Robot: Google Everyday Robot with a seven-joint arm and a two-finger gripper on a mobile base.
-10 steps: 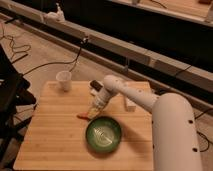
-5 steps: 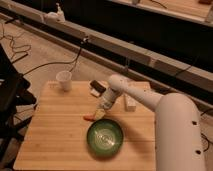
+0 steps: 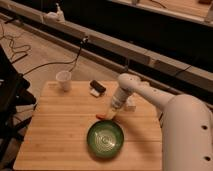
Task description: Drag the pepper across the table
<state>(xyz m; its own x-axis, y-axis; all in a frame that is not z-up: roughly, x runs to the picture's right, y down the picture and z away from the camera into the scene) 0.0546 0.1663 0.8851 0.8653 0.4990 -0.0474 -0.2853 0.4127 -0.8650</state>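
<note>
The pepper [image 3: 102,116] is a small orange-red sliver lying on the light-wood table [image 3: 55,130], just above the rim of the green bowl [image 3: 105,139]. My gripper [image 3: 110,111] points down at the end of the white arm [image 3: 150,97], and its tip is at the right end of the pepper, touching or nearly touching it. The gripper's body hides part of the pepper.
A white cup [image 3: 64,80] stands at the table's back left. A black-and-white block [image 3: 97,88] lies at the back middle. A small white object [image 3: 131,104] sits just right of the gripper. Dark benches and cables run behind the table.
The gripper has moved right and a little toward the front of the table. The pepper has slid right with it, now above the bowl's rim.
</note>
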